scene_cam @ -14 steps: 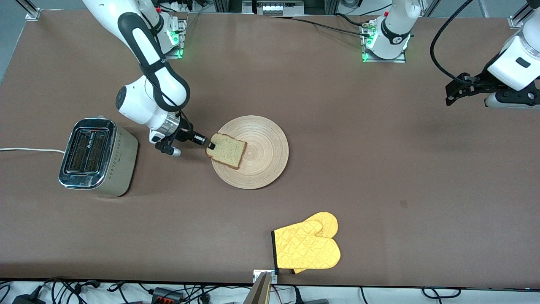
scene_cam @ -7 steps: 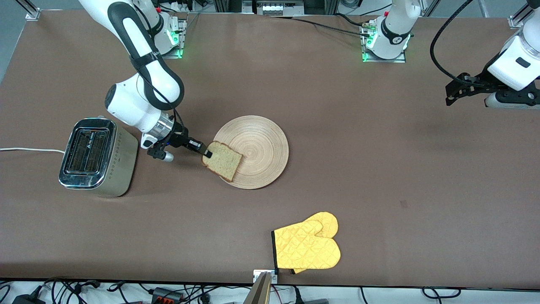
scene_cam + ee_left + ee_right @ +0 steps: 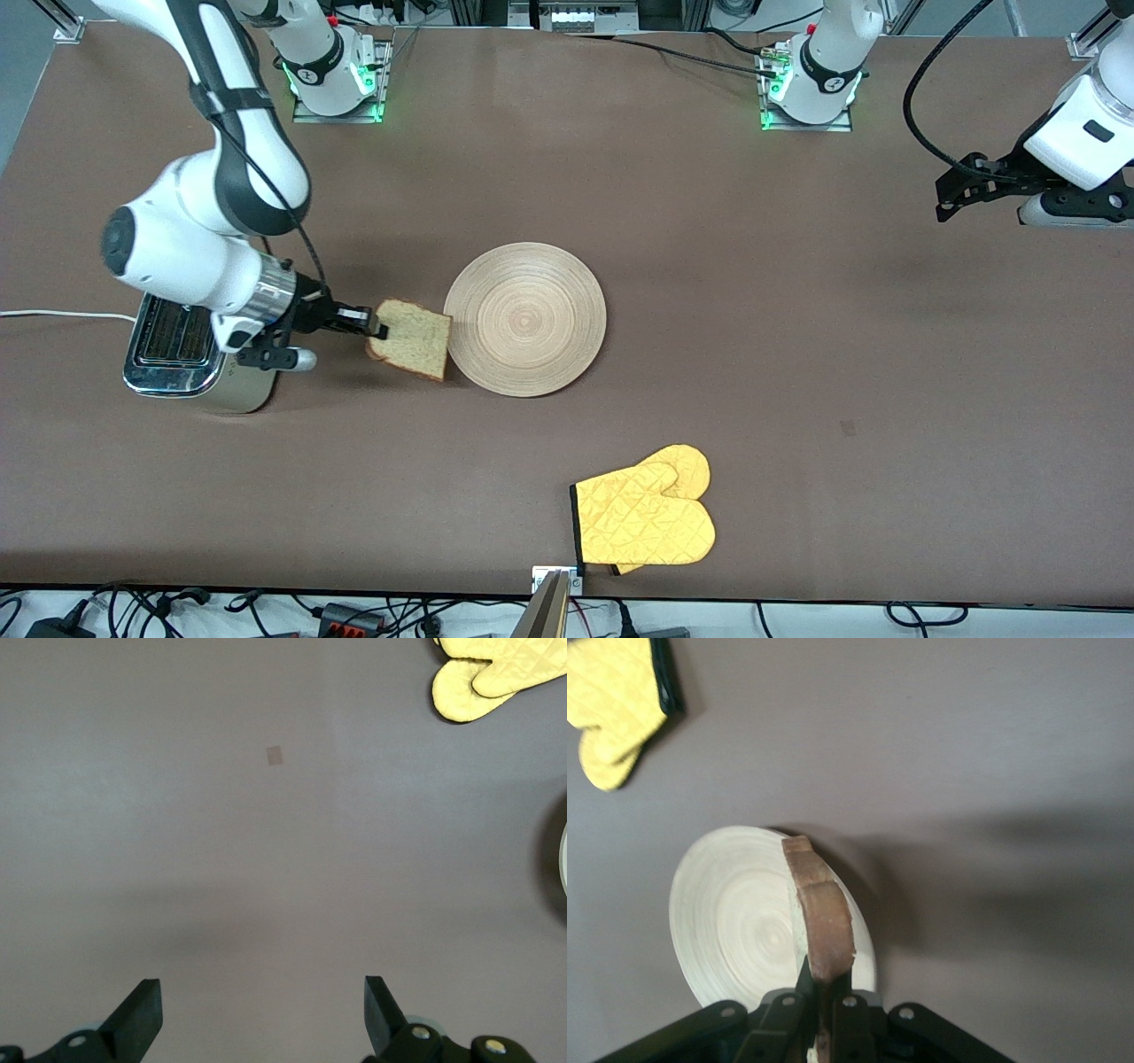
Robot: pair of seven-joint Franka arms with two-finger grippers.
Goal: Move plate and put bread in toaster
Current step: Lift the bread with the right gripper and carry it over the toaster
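Observation:
My right gripper (image 3: 379, 331) is shut on one edge of the bread (image 3: 414, 340), a tan speckled slice with a dark crust, and holds it in the air between the toaster (image 3: 177, 359) and the round light-wood plate (image 3: 532, 315). The right wrist view shows the slice edge-on (image 3: 819, 917) between my fingers, with the plate (image 3: 735, 917) below it. The right arm covers part of the toaster's chrome top. The plate lies bare at the table's middle. My left gripper (image 3: 946, 206) waits open in the air at the left arm's end of the table; its wrist view (image 3: 261, 1014) shows only bare table between the fingers.
A yellow oven mitt (image 3: 645, 518) lies near the table's edge closest to the front camera; it also shows in the left wrist view (image 3: 496, 673) and the right wrist view (image 3: 611, 713). A white cord (image 3: 53, 314) runs from the toaster toward the table's end.
My right gripper has lifted the bread off the plate and carried it toward the toaster. The plate now lies bare. The left arm has not moved.

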